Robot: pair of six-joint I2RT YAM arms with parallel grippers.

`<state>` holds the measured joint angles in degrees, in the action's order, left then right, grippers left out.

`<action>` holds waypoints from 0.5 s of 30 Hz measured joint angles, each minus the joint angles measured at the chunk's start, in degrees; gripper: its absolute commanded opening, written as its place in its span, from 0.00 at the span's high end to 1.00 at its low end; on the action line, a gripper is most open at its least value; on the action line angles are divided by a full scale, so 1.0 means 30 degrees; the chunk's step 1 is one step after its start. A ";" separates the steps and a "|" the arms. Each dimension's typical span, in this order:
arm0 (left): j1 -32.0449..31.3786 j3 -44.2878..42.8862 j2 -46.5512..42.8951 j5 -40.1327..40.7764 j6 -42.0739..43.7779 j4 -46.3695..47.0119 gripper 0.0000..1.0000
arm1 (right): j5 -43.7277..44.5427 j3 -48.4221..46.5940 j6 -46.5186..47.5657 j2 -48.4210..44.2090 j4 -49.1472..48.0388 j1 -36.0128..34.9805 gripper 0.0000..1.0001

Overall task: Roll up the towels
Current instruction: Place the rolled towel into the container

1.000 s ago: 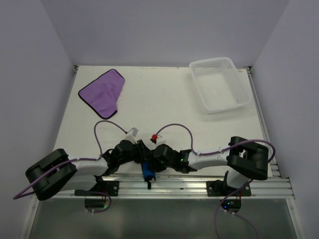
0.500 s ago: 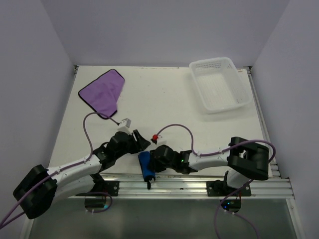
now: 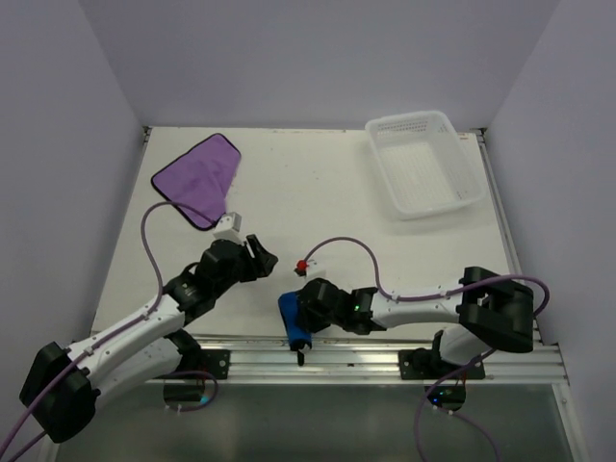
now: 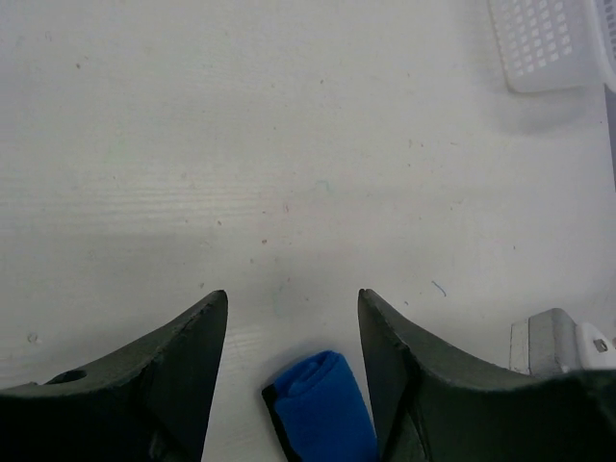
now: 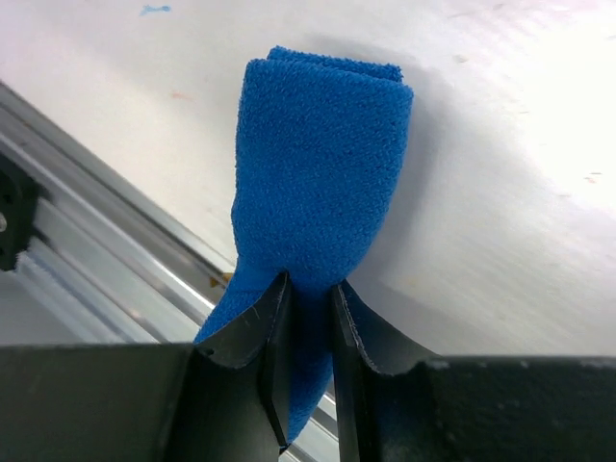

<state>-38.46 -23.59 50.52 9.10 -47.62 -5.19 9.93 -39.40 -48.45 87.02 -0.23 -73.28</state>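
blue towel (image 5: 318, 164): rolled, at near desk (image 3: 318, 192) edge, clamped in right tool (image 5: 310, 298) | left tool (image 4: 292, 295): fingers apart, empty, near roll | purple towel (image 3: 197, 178): flat, far-left corner, unrolled | step: first roll finishing | next: likely carry blue towel away, then fetch purple towel

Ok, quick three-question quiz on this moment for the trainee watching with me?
1. True or false: the left gripper is shut on the purple towel.
2. What is the right gripper shut on? A: nothing. B: the blue towel. C: the purple towel.
3. Which towel lies spread flat, not yet rolled?

Key: 1 false, the left gripper is open and empty. 2 B. 3 the purple towel.
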 measured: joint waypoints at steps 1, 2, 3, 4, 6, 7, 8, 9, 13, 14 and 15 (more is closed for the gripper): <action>0.0022 -0.0233 -0.0197 0.0146 0.0153 -0.0197 0.39 | 0.0058 -0.0095 0.0226 -0.0102 0.0372 0.0102 1.00; 0.0044 -0.0554 -0.0437 0.0364 0.0386 -0.0459 0.39 | 0.0211 -0.0255 0.0554 -0.0226 0.0925 0.0284 1.00; 0.0058 -0.0823 -0.0605 0.0568 0.0590 -0.0729 0.39 | 0.0357 -0.0379 0.0874 -0.0313 0.1370 0.0488 1.00; 0.0066 -0.1064 -0.0750 0.0750 0.0772 -0.0947 0.39 | 0.0430 -0.0459 0.1129 -0.0393 0.1705 0.0707 1.00; 0.0066 -0.1362 -0.0991 0.1027 0.1013 -0.1282 0.39 | 0.0583 -0.0663 0.1843 -0.0648 0.2557 0.1304 1.00; 0.0066 -0.1457 -0.1115 0.1129 0.1158 -0.1428 0.39 | 0.0758 -0.0765 0.2186 -0.0809 0.3002 0.1617 1.00; 0.0066 -0.1523 -0.1231 0.1209 0.1290 -0.1596 0.39 | 0.0882 -0.0860 0.2557 -0.0976 0.3417 0.1945 1.00; 0.0066 -0.1574 -0.1326 0.1260 0.1384 -0.1792 0.39 | 0.0947 -0.0954 0.2922 -0.1180 0.3810 0.2288 1.00; 0.0066 -0.1858 -0.1413 0.1399 0.1858 -0.2528 0.39 | 0.1027 -0.1180 0.4182 -0.2018 0.5064 0.3636 1.00; 0.0066 -0.1982 -0.1406 0.1413 0.2040 -0.2761 0.39 | 0.1027 -0.1224 0.4481 -0.2149 0.5282 0.3978 1.00; 0.0066 -0.2186 -0.1370 0.1421 0.2208 -0.3067 0.39 | 0.1013 -0.1224 0.4736 -0.2273 0.5442 0.4284 1.00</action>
<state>-38.26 -30.15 46.41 13.37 -40.99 -14.39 12.97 -43.07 -34.24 80.20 16.10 -60.42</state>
